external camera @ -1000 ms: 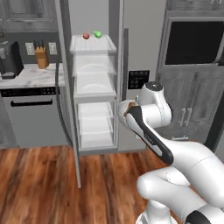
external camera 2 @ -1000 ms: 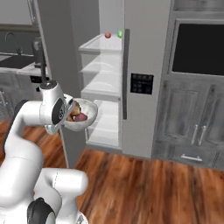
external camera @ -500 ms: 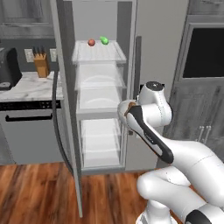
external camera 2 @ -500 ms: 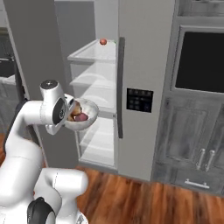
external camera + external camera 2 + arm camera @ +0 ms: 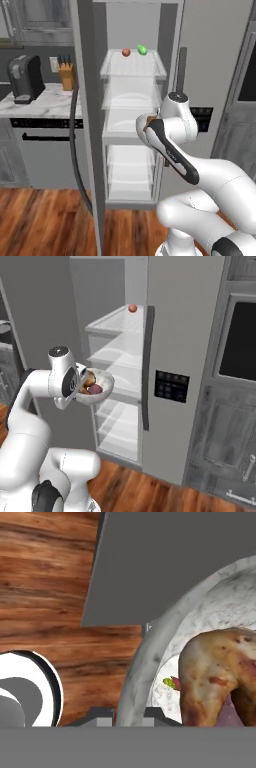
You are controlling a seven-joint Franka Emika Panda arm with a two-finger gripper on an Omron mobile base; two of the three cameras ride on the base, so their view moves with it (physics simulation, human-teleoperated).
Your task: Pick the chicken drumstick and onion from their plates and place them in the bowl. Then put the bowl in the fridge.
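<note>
Driven nearer the fridge (image 5: 130, 125) — open shelves now larger at centre frame, coffee machine (image 5: 24, 78) slid away from the left edge — with the bowl (image 5: 97, 387) carried closer to the shelves.

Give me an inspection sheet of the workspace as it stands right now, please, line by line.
Surface: wooden floor; fridge door open, white shelves bare apart from fruit.
Job's things: bowl held up in front of the open fridge, chicken drumstick and onion inside it.
Clutter: red fruit and green fruit on the top shelf.
Gripper: gripper shut on the bowl's rim.
Cables: nothing seen.
Surroundings: coffee machine and knife block on the marble counter; dark wall oven right of the fridge.
</note>
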